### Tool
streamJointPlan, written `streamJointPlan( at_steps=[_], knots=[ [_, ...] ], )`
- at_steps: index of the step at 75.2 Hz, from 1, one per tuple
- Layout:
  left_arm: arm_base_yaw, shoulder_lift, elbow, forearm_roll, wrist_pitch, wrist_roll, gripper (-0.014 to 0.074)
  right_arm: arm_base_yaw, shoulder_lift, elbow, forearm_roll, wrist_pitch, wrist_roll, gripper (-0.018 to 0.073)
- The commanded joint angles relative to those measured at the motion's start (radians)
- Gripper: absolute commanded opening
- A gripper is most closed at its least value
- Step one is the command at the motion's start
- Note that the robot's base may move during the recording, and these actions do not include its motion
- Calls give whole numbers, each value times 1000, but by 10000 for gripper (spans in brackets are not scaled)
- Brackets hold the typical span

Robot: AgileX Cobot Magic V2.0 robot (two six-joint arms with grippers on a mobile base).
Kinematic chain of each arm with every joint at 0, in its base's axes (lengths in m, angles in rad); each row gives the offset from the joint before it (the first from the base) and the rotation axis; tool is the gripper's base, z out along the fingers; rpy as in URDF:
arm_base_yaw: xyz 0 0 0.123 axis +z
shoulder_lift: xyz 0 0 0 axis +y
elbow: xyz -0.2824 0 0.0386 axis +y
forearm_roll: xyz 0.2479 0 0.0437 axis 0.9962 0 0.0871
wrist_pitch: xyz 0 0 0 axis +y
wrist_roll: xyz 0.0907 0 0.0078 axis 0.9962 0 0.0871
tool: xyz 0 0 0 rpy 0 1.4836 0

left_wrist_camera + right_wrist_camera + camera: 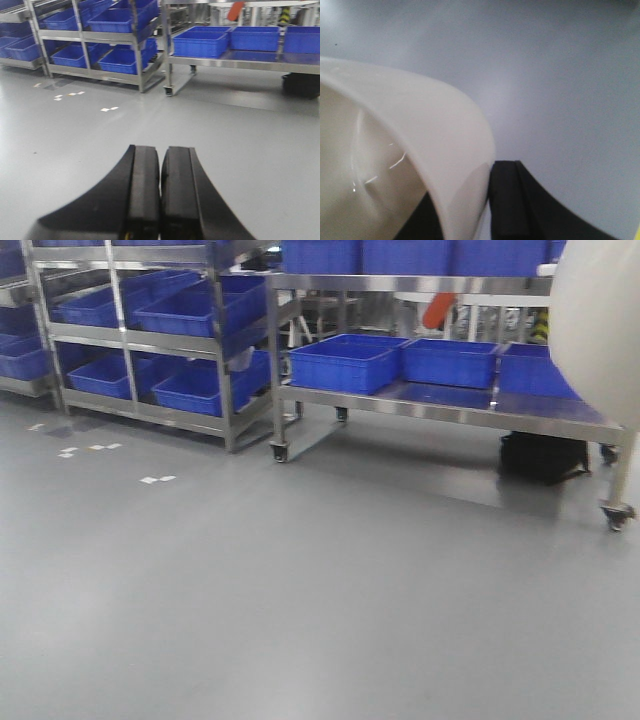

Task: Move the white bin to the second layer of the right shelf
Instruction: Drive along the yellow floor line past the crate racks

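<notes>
Grey floor; my right hand (466, 210) pinches the white bin (420, 130), shelf (150, 339) at ten o'clock; left hand (160, 200) closed, empty.

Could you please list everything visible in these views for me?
white bin: one, cream-white, front view's right edge
rack: one, steel, left
cart: one, steel, wheeled, centre right
crates: many, blue, on rack and cart
black item: one, under the cart
orange item: one, behind the cart
floor: one, grey
marks: several, white, floor by rack
left gripper: one, black, shut, empty
right gripper: one, black, clamped on the white bin's rim
</notes>
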Motion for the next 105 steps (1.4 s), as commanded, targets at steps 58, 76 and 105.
streamJointPlan(
  at_steps=[58,76,105],
  knots=[
    [-6,-14,37,0,-87,-5,85,-5,-4,-29,15,-86,-3,56],
    [-6,-14,37,0,-87,-5,85,-5,-4,-29,15,-86,-3,56],
    [-6,-14,37,0,-87,-5,85,-5,-4,-29,15,-86,-3,56]
  ],
)
